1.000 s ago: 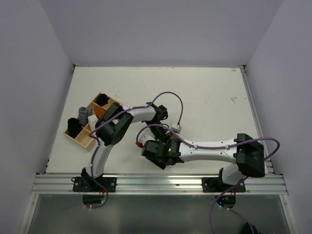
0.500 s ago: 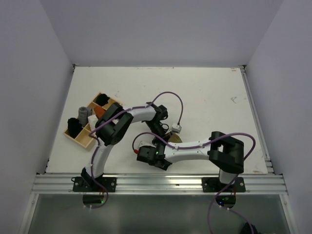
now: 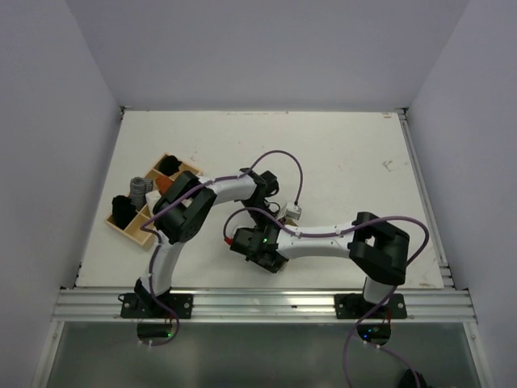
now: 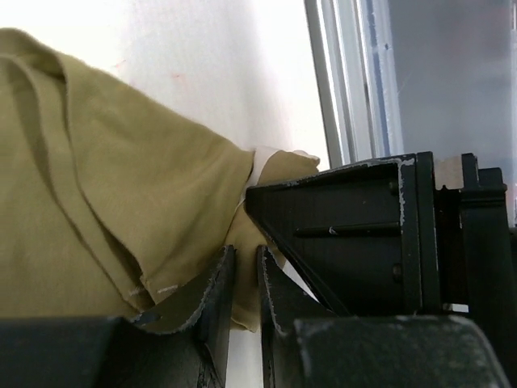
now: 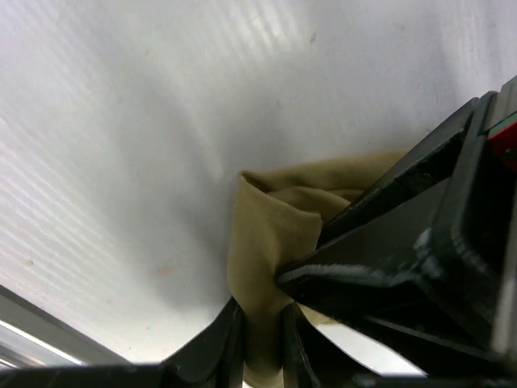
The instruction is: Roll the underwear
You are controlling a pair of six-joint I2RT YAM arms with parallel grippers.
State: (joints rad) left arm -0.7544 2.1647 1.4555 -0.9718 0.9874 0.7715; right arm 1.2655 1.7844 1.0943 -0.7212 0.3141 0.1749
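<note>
The underwear (image 4: 121,194) is an olive-khaki cloth lying folded on the white table. In the left wrist view my left gripper (image 4: 242,279) has its jaws nearly together, with an edge of the cloth pinched between them. In the right wrist view my right gripper (image 5: 258,339) is shut on a rolled fold of the underwear (image 5: 266,234). The two grippers nearly touch: the right gripper's black body (image 4: 363,234) fills the left wrist view's right side. From above, the left gripper (image 3: 260,217) and right gripper (image 3: 252,236) meet near the table's front middle and hide the cloth.
A wooden divided tray (image 3: 141,232) stands at the left with black and grey rolls and an orange-red bundle (image 3: 164,187). The metal rail (image 3: 258,303) runs along the near table edge. Walls close in the table on three sides.
The right arm moved down and its open jaws closed onto the cloth fold. The left gripper stayed in place, its jaws easing slightly wider.
</note>
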